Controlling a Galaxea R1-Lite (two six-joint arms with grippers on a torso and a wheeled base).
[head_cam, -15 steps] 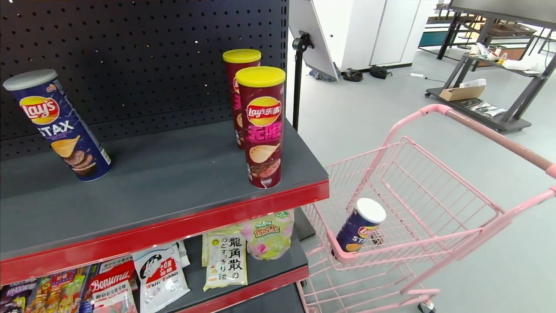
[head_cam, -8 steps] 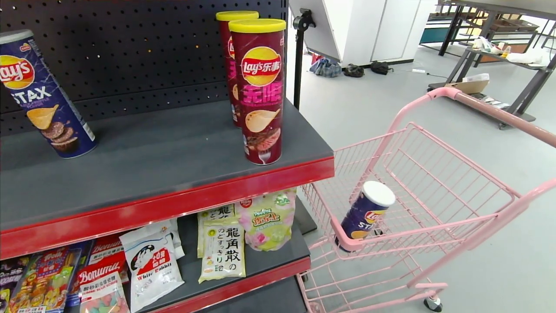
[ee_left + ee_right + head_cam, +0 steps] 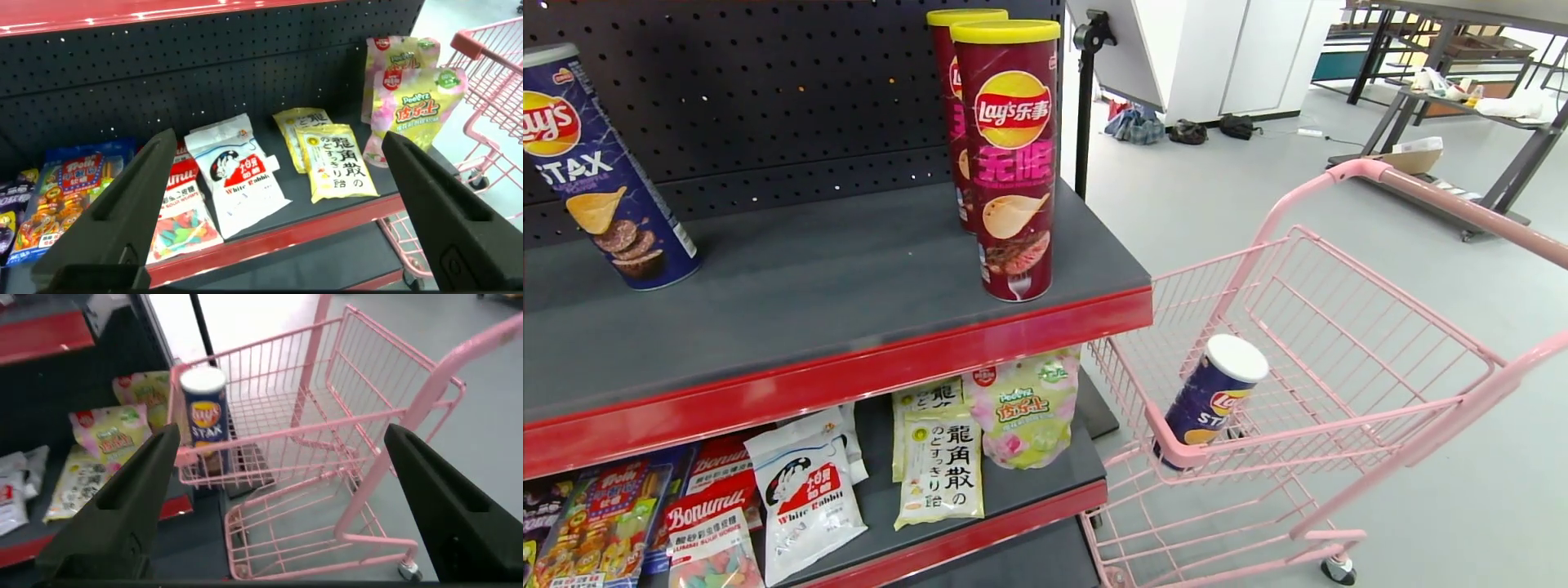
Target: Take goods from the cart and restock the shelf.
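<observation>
The left gripper [image 3: 278,139] is spread wide with nothing between its dark, flat, wedge-shaped fingers [image 3: 131,212]. The right gripper [image 3: 282,433] is just as wide apart and holds nothing.

Since the earlier frames the head camera has swung, so the whole scene sits differently in its picture. The goods keep the same places against one another.

Just beyond the left gripper lies the lower shelf, with soft goods on it. These include a glossy white pillow-shaped pouch [image 3: 237,175], a flat yellow sachet [image 3: 339,163] and a pale green and pink stand-up pouch [image 3: 409,90].

Ahead of the right gripper stands the pink wire shopping cart [image 3: 425,384], a thin metal grid with a rounded tube handle. The blue cylindrical chip can with a flat white lid [image 3: 204,416] is upright in the basket corner next to the shelf. It is nearer one of the right gripper's fingers than the other, and apart from both.

Farther on, in the head view, is the matt dark grey upper shelf with a shiny red front edge [image 3: 833,384]. A maroon cardboard tube with a yellow plastic lid [image 3: 1013,163] stands near that edge. A second maroon tube [image 3: 952,122] stands just behind it. A blue tube with a grey lid [image 3: 605,188] is well apart from those two. Behind them all rises the black perforated back panel [image 3: 768,82].
</observation>
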